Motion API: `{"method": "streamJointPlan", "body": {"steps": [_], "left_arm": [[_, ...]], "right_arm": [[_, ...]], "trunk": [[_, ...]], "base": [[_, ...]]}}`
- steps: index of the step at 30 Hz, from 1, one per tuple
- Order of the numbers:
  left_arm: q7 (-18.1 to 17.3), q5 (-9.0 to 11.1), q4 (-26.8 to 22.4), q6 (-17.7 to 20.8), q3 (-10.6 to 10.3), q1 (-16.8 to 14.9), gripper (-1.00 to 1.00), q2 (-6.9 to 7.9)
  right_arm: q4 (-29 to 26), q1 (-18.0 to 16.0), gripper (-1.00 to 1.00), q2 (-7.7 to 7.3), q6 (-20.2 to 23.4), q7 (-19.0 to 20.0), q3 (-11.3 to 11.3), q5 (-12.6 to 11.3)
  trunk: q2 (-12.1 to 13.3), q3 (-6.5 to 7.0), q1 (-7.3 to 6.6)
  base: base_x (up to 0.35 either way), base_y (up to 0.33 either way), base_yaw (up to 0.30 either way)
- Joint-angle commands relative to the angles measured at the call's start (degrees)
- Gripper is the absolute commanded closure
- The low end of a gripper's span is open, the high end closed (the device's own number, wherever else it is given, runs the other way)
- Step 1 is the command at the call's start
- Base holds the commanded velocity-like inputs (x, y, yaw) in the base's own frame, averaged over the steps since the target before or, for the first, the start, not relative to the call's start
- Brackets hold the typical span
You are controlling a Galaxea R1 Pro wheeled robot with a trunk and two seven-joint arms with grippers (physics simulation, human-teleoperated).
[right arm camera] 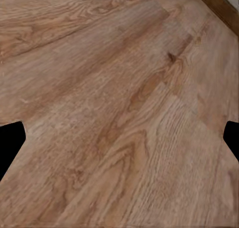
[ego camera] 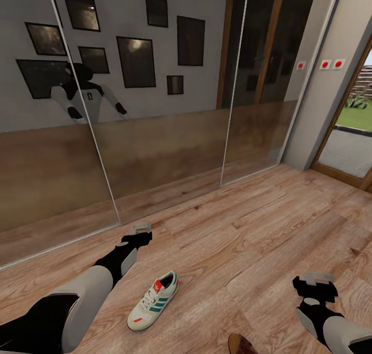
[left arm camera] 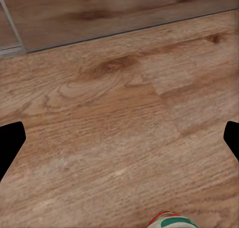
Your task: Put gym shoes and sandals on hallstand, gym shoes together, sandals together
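On the corridor floor (ego camera: 248, 240), a gym shoe (ego camera: 153, 301) lies near the wide-open left tool (ego camera: 140, 231).

soft even light, faint shadows, slightly blurry wrist views.

One gym shoe (ego camera: 153, 301) lies on the corridor floor (ego camera: 248, 240), upright on its sole, white with teal-green side stripes and red-orange at tongue and heel; its toe points toward the near left of the head view, its heel toward the mirrored wall; the left wrist view catches just its heel end (left arm camera: 172, 221) (red and green trim); a brown sandal (ego camera: 242, 344) shows partly at the head view's bottom edge, right of the shoe and apart from it; the floor is light brown wood plank with clear grain.
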Motion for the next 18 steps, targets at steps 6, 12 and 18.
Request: {"method": "streamJointPlan", "body": {"steps": [6, 12, 18], "left_arm": [[-0.33, 0.61, -0.44, -0.12, 0.12, -0.02, -1.00, 0.04], [-2.94, 0.68, -0.94, 0.12, -0.08, -0.02, -1.00, 0.07], [-5.22, 0.70, -2.48, 0.37, -0.23, -0.02, -1.00, 0.07]], "right_arm": [[-2.33, -0.50, -1.00, -0.51, 14.24, 14.03, 0.93, -1.08], [-3.67, -0.69, -1.00, -0.10, 21.25, 23.25, 2.77, 0.31], [-0.43, -0.72, -1.00, 1.50, 23.15, 30.69, 9.47, 4.44]], "trunk": [[-0.02, -0.05, -0.01], [-0.02, -0.05, -0.01], [-0.02, -0.05, -0.01]], "base": [[0.000, 0.000, 0.000], [0.000, 0.000, 0.000], [0.000, 0.000, 0.000]]}}
